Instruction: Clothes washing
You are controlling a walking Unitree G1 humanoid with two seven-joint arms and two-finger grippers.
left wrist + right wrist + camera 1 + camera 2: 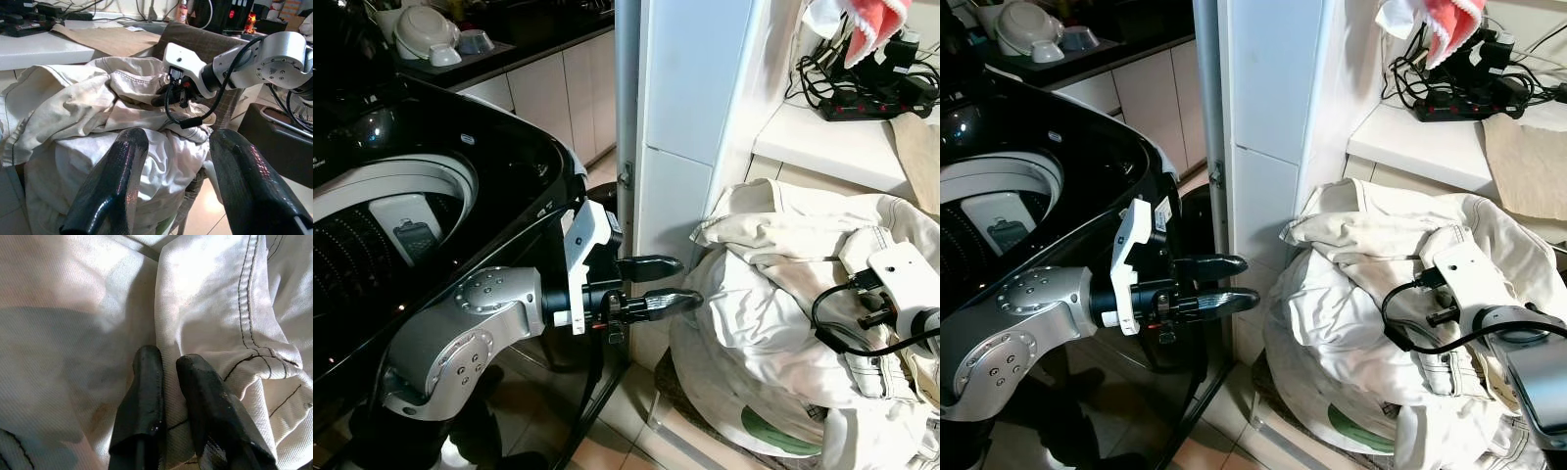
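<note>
Two grippers: right gripper (168, 364) pinching cream garment (215, 298).

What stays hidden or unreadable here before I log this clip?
- Right gripper: its fingers sit pressed into the cream garment; the right wrist view can't confirm a pinched fold.
- Basket under the pile: covered by cloth in the eye views.
- Washing machine drum: contents too dark, cut by the picture's left edge.
- Left gripper: open, short of the pile.

Silver left arm (460, 343) bore round screwed joint caps; white wrist housing (582, 264), glossy black fingers (651, 266); looped black cable (1410, 313) on the right arm.
</note>
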